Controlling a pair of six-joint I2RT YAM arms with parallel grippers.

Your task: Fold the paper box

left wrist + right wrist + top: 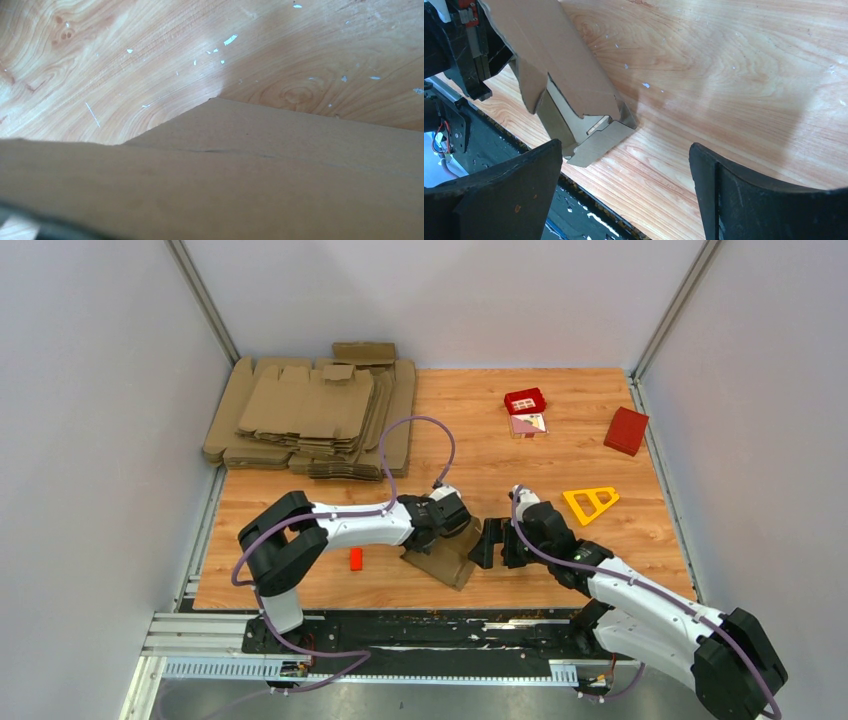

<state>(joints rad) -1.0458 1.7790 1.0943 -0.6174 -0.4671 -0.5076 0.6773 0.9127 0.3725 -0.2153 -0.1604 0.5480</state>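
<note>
Progress: part-formed, and in my judgement short of halfway. The paper box point(442, 562) shows walls raised into an open shell, not a closed rectangular box.
Done: side walls stand up, and the inside shows through the open end in the right wrist view.
Outstanding: one large panel stands tilted and unfolded above the shell, and a small end flap lies flat on the worktop point(480, 450). Neither is tucked, so closing them appears to be the remaining work.
Location of box: near edge of the worktop, between the two arms' tips, with its lower end resting on the wood.
Left end effector point(457, 524): at the top of the tilted panel and against it. Cardboard fills its own view and no fingers show, so I cannot tell whether it is clenched on the panel.
Right end effector point(497, 543): released, fingers wide apart with nothing between them, just beside the box and facing its open end.
Count, paper box: one.
Count, flat cardboard blanks point(310, 410): one pile in the far left corner; the sheets overlap too much to count.
Count, red box point(627, 430): one, far right.
Count, small red tray point(525, 400): one, with one printed card point(528, 424) just beside it.
Count, yellow triangle point(590, 502): one.
Count, small red block point(355, 559): one, near the left arm.
</note>
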